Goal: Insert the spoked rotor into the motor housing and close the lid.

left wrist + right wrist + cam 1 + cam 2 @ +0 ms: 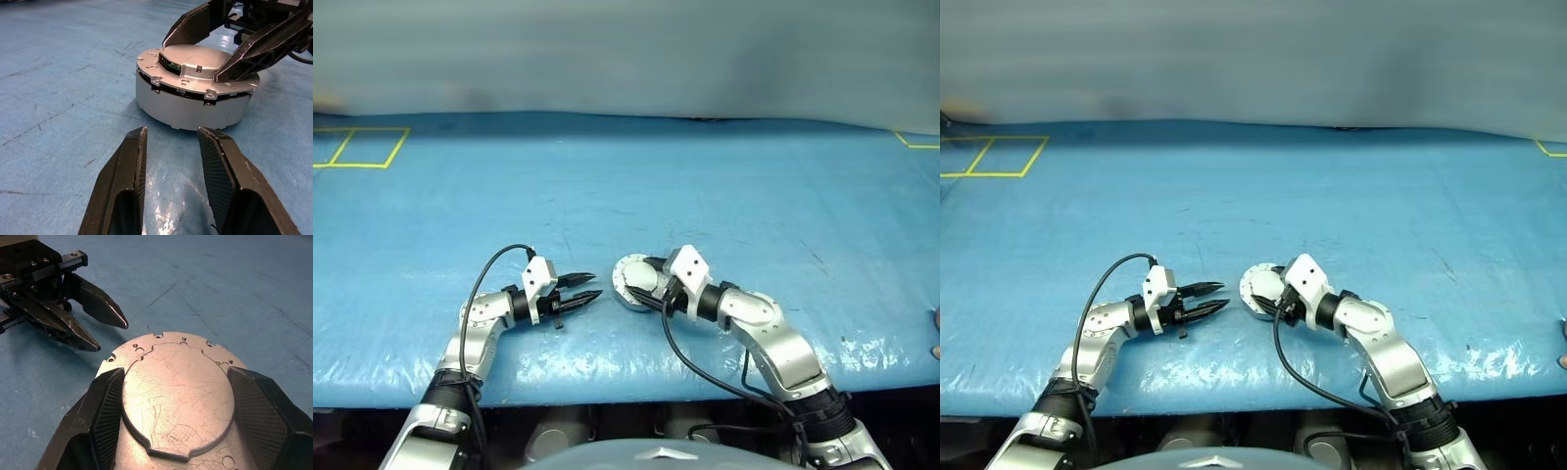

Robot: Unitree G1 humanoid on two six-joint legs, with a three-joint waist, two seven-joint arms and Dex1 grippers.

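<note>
The motor housing [190, 110] is a round grey case standing on the blue table cover near the front edge. The lid [176, 396] lies flat on top of it, plain grey face up. My right gripper [644, 281] reaches in from the right with one finger against each side of the lid's raised centre, shut on it. My left gripper [597, 285] lies low on the cover a short way left of the housing. It points at the housing, open and empty. The spoked rotor is out of view.
The blue table cover [626, 196] stretches wide beyond the housing. Yellow tape lines [362, 147] mark its far left corner, and another yellow line [915, 142] marks the far right. The table's front edge [626, 387] runs just behind both wrists.
</note>
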